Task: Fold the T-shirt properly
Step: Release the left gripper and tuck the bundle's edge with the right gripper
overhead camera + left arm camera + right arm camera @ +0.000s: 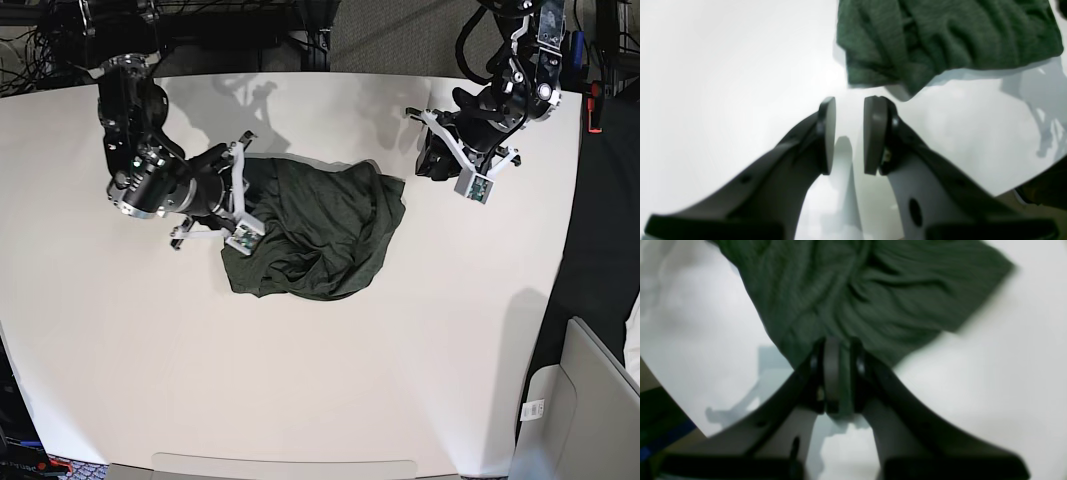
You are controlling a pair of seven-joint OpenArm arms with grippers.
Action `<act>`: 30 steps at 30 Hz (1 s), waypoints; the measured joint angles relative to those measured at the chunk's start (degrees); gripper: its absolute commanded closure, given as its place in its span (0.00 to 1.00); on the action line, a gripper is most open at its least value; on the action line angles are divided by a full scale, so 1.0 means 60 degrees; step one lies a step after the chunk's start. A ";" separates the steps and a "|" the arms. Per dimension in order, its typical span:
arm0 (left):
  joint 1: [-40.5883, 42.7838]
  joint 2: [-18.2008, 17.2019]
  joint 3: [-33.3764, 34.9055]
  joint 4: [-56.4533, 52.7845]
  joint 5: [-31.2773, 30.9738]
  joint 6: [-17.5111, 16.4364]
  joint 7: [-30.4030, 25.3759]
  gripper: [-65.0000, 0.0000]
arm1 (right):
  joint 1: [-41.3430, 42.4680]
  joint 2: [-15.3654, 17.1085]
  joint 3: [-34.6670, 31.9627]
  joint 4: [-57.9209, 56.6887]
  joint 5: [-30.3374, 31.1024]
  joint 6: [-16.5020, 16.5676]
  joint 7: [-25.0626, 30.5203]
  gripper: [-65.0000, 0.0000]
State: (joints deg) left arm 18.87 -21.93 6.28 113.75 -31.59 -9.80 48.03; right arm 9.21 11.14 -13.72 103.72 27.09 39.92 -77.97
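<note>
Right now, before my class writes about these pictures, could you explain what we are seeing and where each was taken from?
The machine has two robot arms, each ending in a gripper, a pincer-like hand. The base picture shows both arms over a white table, its left arm on the picture's right. The other two come from cameras on the wrists. A dark green T-shirt lies crumpled on the table. The left gripper is open beside it, holding nothing. The right gripper is over the shirt, its fingertips close together; whether they pinch any fabric is unclear.
</note>
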 measured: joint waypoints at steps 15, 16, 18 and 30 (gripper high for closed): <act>0.0463 0.0189 -0.2007 0.0004 -0.0015 0.0029 -0.0029 0.86 | 0.1086 -0.2200 -0.1359 -0.2499 -0.1381 0.0000 0.1078 0.92; 0.0448 0.0317 -0.2222 0.0004 -0.0011 0.0029 -0.0015 0.86 | 0.1089 -0.2240 -0.1497 -0.2703 -0.1574 -0.0007 0.1184 0.92; 0.0466 0.0521 -0.2583 0.0022 -0.0011 0.0029 -0.0007 0.86 | 0.1115 -0.2226 -0.1661 -0.2965 -0.1734 -0.0011 0.1271 0.92; 0.0481 0.0750 -0.2922 0.0051 -0.0011 0.0033 0.0022 0.86 | 0.1257 -0.2033 -0.1548 -0.3523 -0.2535 0.0040 0.1869 0.92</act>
State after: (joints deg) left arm 21.76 -17.43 -11.25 114.06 -31.66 -9.61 48.16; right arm 16.75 -1.06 -23.00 82.59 11.88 40.16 -66.76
